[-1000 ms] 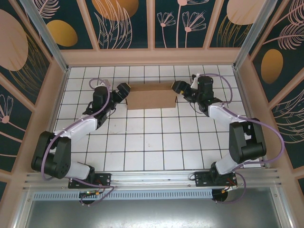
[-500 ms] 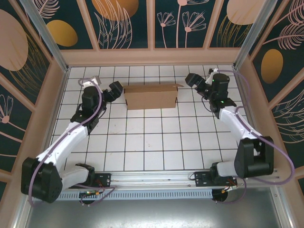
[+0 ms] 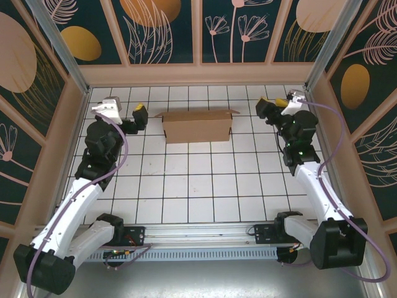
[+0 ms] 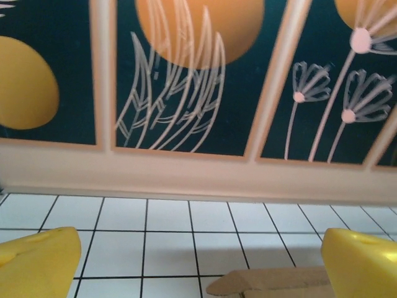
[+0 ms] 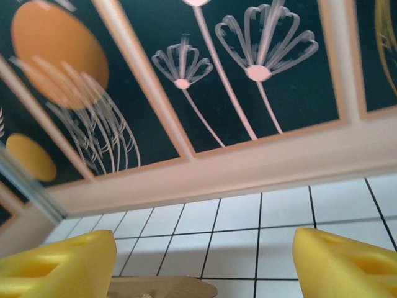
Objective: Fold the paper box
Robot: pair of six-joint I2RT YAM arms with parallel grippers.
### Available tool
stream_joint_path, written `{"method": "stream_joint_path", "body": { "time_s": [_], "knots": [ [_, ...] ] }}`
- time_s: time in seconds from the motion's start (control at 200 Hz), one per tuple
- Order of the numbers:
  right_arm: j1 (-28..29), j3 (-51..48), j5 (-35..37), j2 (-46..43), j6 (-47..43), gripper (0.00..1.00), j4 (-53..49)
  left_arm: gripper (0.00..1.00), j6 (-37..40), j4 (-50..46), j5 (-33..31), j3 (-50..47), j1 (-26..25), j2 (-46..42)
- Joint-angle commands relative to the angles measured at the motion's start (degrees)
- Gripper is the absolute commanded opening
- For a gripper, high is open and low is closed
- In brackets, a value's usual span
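Walls (image 3: 198, 37) of dark teal panels, painted with orange discs and pale flower outlines and framed in pinkish wood, stand on three sides of what we see. Below them lies the desk (image 3: 198, 186), white tiles with dark grid lines.

We find the left arm (image 3: 77, 198) reaching up the left side of the desk and the right arm (image 3: 316, 186) up the right side, both stretched toward the far wall.

Between them, at the far middle of the desk and close to the back wall, the paper box (image 3: 197, 127) lies as a slim brown rectangle with a small flap sticking up at its far right corner. We see it well apart from both arms, with bare tiles on either side.

The left jaws stand wide with nothing between them, level with the box's left end. In the left wrist view their yellow fingers (image 4: 37, 264) sit at the two lower corners, and a brown cardboard corner shows just beside the right-hand one.

The right jaws also gape wide and empty, off the box's right end. In the right wrist view we make out a sliver of cardboard low down, beside the left-hand finger.
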Motion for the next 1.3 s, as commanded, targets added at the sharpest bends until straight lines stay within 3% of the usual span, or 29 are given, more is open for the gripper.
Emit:
{"method": "stream_joint_path", "body": {
  "time_s": [0.0, 0.125, 0.235, 0.305, 0.37, 0.505, 0.611, 0.676, 0.841, 1.006, 1.296],
  "knots": [
    [1.45, 3.83, -7.30, 1.48, -14.33, 0.77, 1.54, 0.99, 9.95, 5.56, 12.36, -3.47, 0.11, 0.23],
    [2.72, 9.87, -11.32, 4.15, -30.66, 0.86, -8.94, 0.99, 16.56, 8.01, 12.94, -3.95, 0.11, 2.04],
    [2.42, 11.00, -19.55, 5.82, -46.89, 0.83, -12.26, 0.95, 28.79, 13.99, 13.64, -7.46, 0.78, 4.05],
    [2.43, 11.63, -22.46, 6.72, -56.15, 0.81, -14.18, 0.92, 29.40, 16.64, 20.35, -6.47, 3.35, 5.44],
    [2.47, 13.67, -24.32, 7.80, -64.79, 0.78, -18.61, 0.88, 34.41, 10.12, 29.11, -2.47, 4.95, 7.31],
    [2.33, 18.34, -26.64, 10.32, -74.11, 0.70, -27.93, 0.81, 41.77, 1.86, 37.41, 1.38, 8.06, 9.81],
    [2.24, 18.01, -27.41, 11.45, -76.73, 0.58, -29.06, 0.73, 48.51, -4.52, 39.48, 4.32, 9.84, 13.18],
    [2.24, 16.97, -27.82, 11.97, -76.93, 0.57, -28.14, 0.68, 50.29, -5.93, 41.28, 5.42, 11.27, 14.87],
    [1.98, 14.37, -26.27, 14.18, -77.11, 0.58, -24.11, 0.66, 52.99, -10.16, 46.19, 10.21, 12.35, 22.02],
    [1.72, 14.94, -24.69, 15.74, -77.10, 0.58, -22.20, 0.57, 55.14, -13.75, 45.64, 13.29, 12.35, 26.03],
    [1.66, 14.35, -23.19, 18.46, -75.47, 0.59, -19.67, 0.51, 55.48, -10.42, 41.44, 11.42, 10.78, 28.56]
  ]
}}
